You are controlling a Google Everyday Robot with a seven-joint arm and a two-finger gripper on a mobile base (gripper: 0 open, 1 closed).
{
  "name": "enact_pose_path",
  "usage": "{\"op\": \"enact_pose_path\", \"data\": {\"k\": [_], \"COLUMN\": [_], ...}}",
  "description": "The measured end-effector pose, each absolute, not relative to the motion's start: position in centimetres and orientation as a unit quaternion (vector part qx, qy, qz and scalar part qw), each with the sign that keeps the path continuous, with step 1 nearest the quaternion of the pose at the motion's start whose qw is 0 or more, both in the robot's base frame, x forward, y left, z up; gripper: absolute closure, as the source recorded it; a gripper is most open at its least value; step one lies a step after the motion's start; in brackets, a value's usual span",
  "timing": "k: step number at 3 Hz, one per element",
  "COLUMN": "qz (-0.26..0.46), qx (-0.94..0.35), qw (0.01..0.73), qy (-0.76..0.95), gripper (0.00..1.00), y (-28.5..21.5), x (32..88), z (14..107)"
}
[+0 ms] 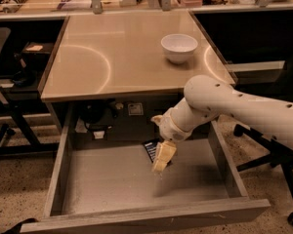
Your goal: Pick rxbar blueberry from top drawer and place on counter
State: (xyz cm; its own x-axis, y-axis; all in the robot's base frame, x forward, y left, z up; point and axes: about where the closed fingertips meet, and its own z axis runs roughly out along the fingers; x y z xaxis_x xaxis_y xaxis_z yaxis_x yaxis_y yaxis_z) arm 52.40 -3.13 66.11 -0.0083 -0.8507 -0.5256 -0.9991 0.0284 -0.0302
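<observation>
Camera view, looking down from the front.

- table [122, 48]: square, glossy beige top with a thin darker edge. Curved light reflections sit near its left and right edges.
- white bowl [179, 47]: round, smooth and upright, near the table's far right corner, well apart from everything else.
- top drawer [112, 184]: stands open below the table's near edge. Grey wood-grain, with low side walls and a long front panel nearest the camera. The bottom is flat, pale grey and matte.
- rxbar blueberry [150, 150]: small flat rectangle in a dark navy wrapper. It lies on the drawer bottom toward the back, right of centre, just below the table's near edge. Only its left part shows; the rest is hidden behind the pincer. Lettering not readable.
- arm [234, 106]: smooth white rounded shell with small dark holes. It enters from the right, passes below the table's near right corner and bends down into the drawer. It ends in a rounded white wrist.
- pincer [161, 164]: cream-yellow and blocky, pointing down and slightly left inside the drawer. Its tip is close over the bottom and it overlaps the bar's right side. Cannot tell how far it is open, but it does not have hold of the bar, only stands in front of it. A soft shadow lies on the drawer bottom to its right.
</observation>
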Motion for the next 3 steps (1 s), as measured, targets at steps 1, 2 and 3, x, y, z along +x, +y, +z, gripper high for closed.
{"op": "enact_pose_path", "data": {"k": [1,2,3], "qz": [0.183,0.185,0.189], "qx": [-0.681,-0.688,-0.692], "qw": [0.211,0.215,0.217], "qy": [0.677,0.668,0.662], "gripper": [0.0,0.0,0.0], "y": [-3.1,-3.0,-3.3], "x": [53.4,54.1,54.6], "z": [64.4,63.1,62.0]}}
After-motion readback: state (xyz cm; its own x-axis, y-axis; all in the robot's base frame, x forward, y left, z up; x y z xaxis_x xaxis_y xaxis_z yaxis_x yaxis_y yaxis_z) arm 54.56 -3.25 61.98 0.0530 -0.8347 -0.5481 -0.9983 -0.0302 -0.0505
